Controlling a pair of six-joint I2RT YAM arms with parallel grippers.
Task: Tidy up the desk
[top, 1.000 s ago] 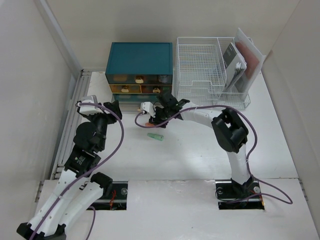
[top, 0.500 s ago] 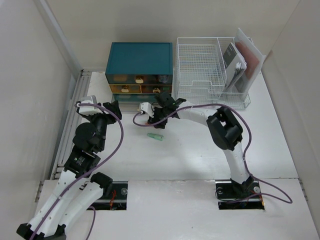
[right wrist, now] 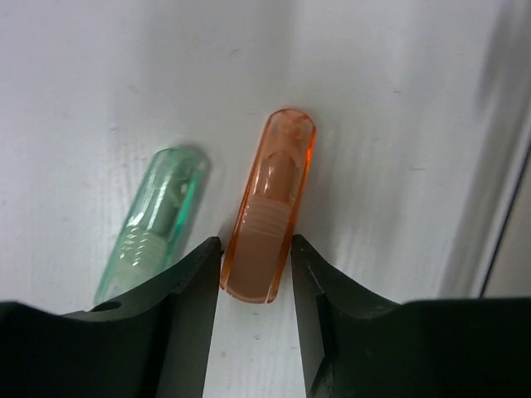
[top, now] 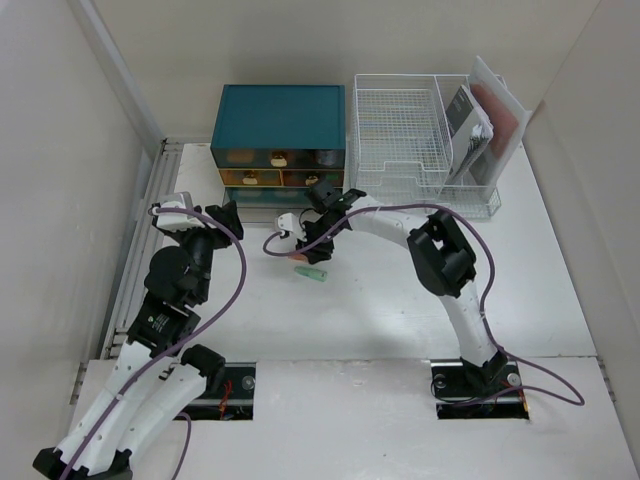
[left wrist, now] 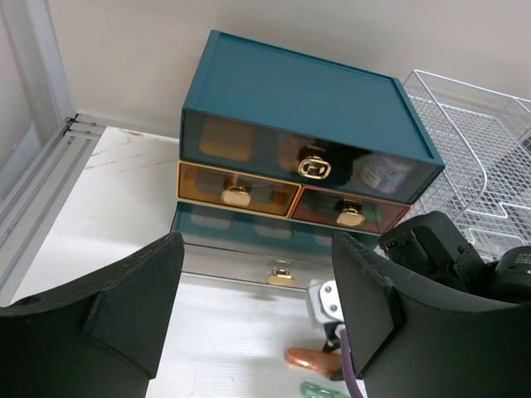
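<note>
An orange translucent cap (right wrist: 270, 207) and a green one (right wrist: 158, 215) lie side by side on the white desk (top: 380, 310). My right gripper (right wrist: 255, 245) is down over the orange cap with a finger on each side of its near end. The left finger touches it and the right finger stands a sliver off. From above, the right gripper (top: 312, 250) covers the orange cap, and the green cap (top: 311, 272) lies just in front. My left gripper (left wrist: 257, 315) is open wide and empty, hovering left of the caps and facing the drawer box.
The teal drawer box (top: 280, 120) stands at the back, its clear bottom drawer (left wrist: 249, 261) pulled out a little. A white wire-mesh rack (top: 400, 130) holding papers (top: 480, 120) stands to its right. Walls close in on both sides.
My right gripper has moved toward the front, coming down over the orange cap. The left arm has not moved.
</note>
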